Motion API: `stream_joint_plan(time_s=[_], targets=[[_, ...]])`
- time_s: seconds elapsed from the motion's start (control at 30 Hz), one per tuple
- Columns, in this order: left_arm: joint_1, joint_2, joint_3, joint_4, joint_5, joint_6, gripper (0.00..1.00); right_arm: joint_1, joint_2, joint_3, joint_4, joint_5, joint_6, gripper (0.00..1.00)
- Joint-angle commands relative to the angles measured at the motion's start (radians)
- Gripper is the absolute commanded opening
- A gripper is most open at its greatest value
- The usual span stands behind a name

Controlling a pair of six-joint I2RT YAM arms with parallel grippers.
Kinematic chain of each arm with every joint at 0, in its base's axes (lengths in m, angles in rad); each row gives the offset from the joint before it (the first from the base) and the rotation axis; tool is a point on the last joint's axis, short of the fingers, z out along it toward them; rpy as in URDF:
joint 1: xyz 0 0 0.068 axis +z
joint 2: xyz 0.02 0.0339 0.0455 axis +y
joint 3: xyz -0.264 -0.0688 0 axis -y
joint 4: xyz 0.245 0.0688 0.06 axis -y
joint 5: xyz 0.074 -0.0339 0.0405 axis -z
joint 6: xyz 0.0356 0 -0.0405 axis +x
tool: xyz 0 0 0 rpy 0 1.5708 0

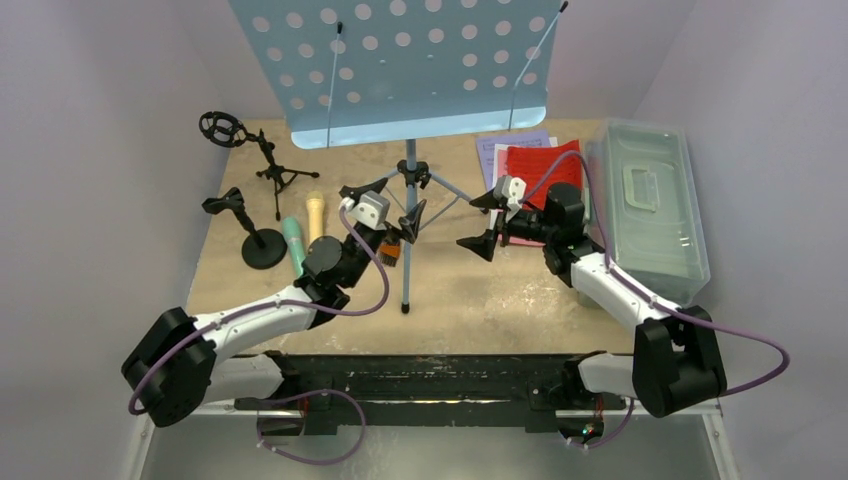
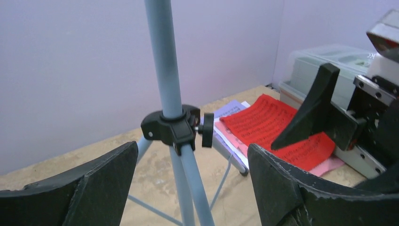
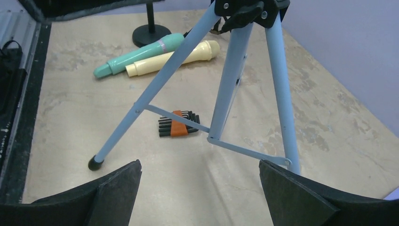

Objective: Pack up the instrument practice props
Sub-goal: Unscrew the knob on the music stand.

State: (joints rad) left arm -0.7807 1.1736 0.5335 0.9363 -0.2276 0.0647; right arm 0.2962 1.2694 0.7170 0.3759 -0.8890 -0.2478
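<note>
The light-blue tripod (image 1: 409,250), slim round tubes under a flat tray (image 1: 400,60) punched with round holes, stands mid-frame on the mottled beige table (image 1: 500,300). The left pincer (image 1: 383,205), its matte-black fingers spread and empty, is close beside the pole. The right pincer (image 1: 482,222), also spread and empty, hangs right of centre near the red cloth.
</note>
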Motion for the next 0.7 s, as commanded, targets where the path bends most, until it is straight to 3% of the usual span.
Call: stream_joint_plan(time_s=[0.0,0.37,0.67], targets=[[0.029,0.065,0.093,0.128,-0.026,0.025,0.8,-0.002,-0.009,-0.015,0.059,0.0,-0.142,0.99],[0.125,0.233,0.258,0.176,0.105,-0.057,0.59,-0.002,0.025,0.001,0.073,0.025,-0.171,0.99],[0.134,0.287,0.33,0.17,0.156,-0.037,0.51,0.052,0.243,0.163,0.147,0.134,-0.269,0.96]])
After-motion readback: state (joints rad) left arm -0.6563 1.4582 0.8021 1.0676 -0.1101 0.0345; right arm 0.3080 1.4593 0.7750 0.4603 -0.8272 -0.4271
